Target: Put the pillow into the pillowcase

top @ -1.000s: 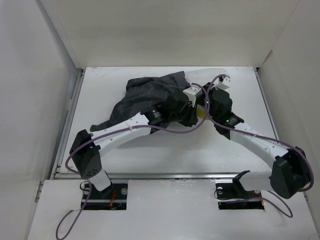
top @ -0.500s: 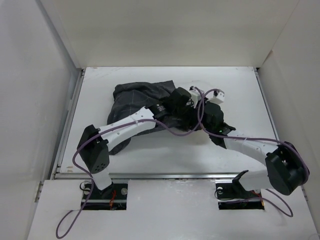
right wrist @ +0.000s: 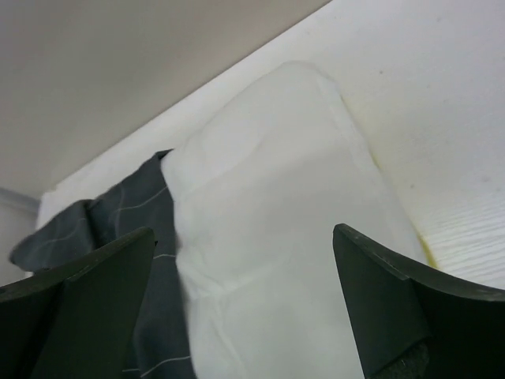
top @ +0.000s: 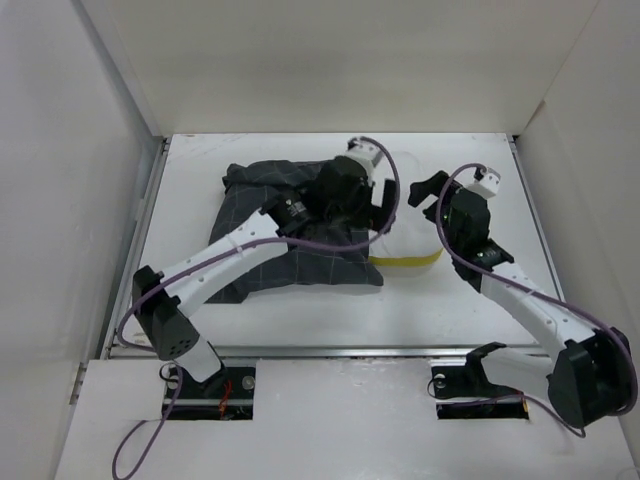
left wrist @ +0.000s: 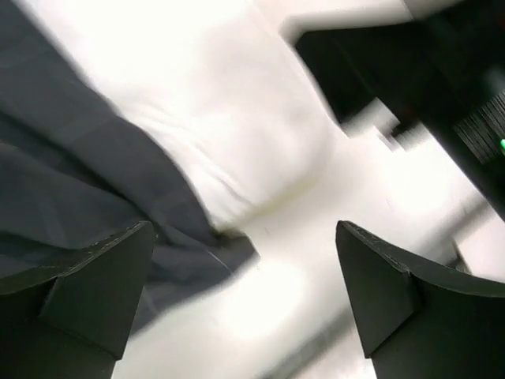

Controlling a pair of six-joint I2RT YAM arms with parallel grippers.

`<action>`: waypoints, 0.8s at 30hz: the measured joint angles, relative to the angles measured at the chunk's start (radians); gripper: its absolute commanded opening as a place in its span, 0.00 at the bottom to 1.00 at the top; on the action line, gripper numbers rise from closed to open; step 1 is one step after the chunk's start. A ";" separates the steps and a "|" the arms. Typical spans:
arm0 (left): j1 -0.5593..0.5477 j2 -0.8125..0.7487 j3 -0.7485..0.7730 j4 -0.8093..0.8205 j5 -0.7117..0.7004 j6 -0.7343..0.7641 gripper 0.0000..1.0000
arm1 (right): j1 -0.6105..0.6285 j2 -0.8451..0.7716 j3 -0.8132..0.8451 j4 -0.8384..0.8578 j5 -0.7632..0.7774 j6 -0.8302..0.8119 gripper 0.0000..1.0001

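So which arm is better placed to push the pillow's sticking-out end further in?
Probably the right. The right gripper, open, is beside the bare end of the pillow; the left gripper, also open, is over the pillowcase mouth.

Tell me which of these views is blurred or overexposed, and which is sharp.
Left wrist view: blurred, the pillow burned out to white beside the dark pillowcase. Right wrist view: sharp, evenly lit, only its fingers soft and dark in the bottom corners. Top view: sharp, with mild shadows.

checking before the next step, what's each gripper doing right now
left gripper: open, holding nothing; the pillowcase edge lies below it.
right gripper: open, holding nothing; the pillow lies below it.
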 measured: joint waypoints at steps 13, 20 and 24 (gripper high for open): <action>0.362 0.764 0.813 -0.171 -0.201 0.013 1.00 | -0.145 0.483 0.515 -0.246 -0.231 -0.363 0.99; 0.392 0.873 0.770 -0.148 -0.226 0.050 0.95 | -0.151 0.721 0.615 -0.320 -0.285 -0.424 0.99; 0.390 0.874 0.770 -0.065 -0.231 0.072 0.74 | -0.164 0.787 0.627 -0.325 -0.319 -0.425 0.99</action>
